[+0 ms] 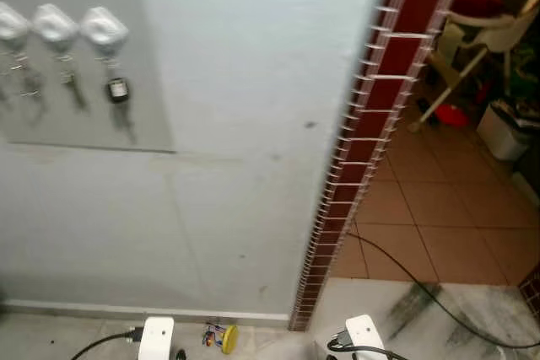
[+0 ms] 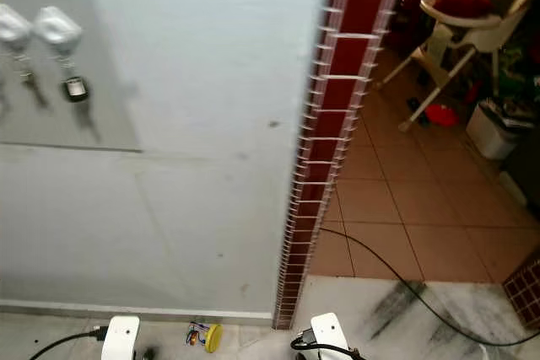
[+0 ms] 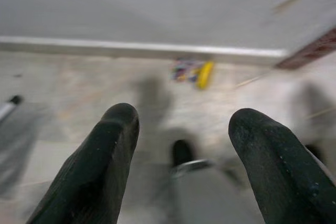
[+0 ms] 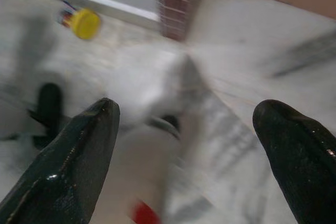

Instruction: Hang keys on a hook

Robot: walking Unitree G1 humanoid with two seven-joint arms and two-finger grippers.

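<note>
Lying on the pale floor by the skirting, just left of the red tiled pillar (image 1: 371, 115), the keys (image 1: 221, 337) are showing a yellow round fob with a small multicoloured bunch beside it. I am judging the step as the pickup: I should be bending low and centring the left gripper (image 3: 181, 145), its jaws spread and empty, over the fob. The right gripper (image 4: 191, 145) is hanging spread too. The hooks (image 1: 103, 29) are waiting far up left.
</note>
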